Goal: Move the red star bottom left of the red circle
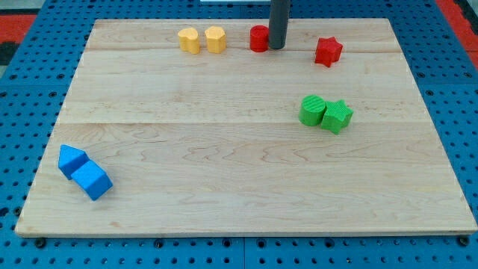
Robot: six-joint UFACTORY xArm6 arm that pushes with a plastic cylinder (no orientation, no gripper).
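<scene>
The red star (pixel 328 51) lies near the view's top, right of centre. The red circle (pixel 258 38) stands to its left, near the board's top edge. My tip (pixel 277 47) is at the end of the dark rod, right beside the red circle's right side and well left of the red star. The rod hides a little of the circle's right edge.
Two yellow blocks (pixel 189 39) (pixel 215 38) sit side by side left of the red circle. A green circle (pixel 312 110) and a green star (pixel 337 116) touch at the right middle. Two blue blocks (pixel 72 160) (pixel 93 180) touch at the bottom left. The wooden board (pixel 224 149) is ringed by blue pegboard.
</scene>
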